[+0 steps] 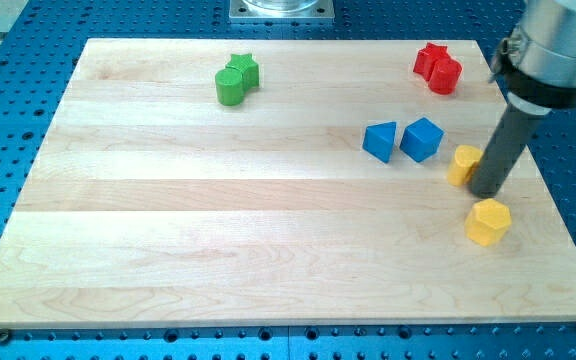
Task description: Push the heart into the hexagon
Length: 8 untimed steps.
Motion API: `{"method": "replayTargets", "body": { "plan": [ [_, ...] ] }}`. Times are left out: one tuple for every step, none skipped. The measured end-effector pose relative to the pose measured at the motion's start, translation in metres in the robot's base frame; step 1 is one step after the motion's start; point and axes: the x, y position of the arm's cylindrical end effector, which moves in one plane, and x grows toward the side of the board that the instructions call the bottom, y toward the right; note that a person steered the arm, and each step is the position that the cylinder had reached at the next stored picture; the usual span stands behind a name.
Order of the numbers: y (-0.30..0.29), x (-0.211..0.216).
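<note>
A yellow hexagon block (488,221) lies near the view's right edge of the wooden board (218,240). A second yellow block (462,165), probably the heart, lies just above and left of it, partly hidden by my rod. My tip (486,193) is down on the board, touching the right side of that upper yellow block and just above the hexagon, with a small gap to the hexagon.
A blue triangle-like block (379,141) and a blue cube (422,139) sit left of the yellow blocks. Two red blocks (438,68) are at the top right. A green cylinder (230,87) and a green star (246,69) are at the top left.
</note>
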Motion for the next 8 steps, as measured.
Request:
{"method": "replayTargets", "body": {
  "plan": [
    [0.010,0.000],
    [0.039,-0.017],
    [0.039,-0.055],
    [0.026,-0.095],
    [0.003,-0.097],
    [-0.006,-0.073],
    [-0.010,-0.034],
    [-0.017,0.006]
  ]
}}
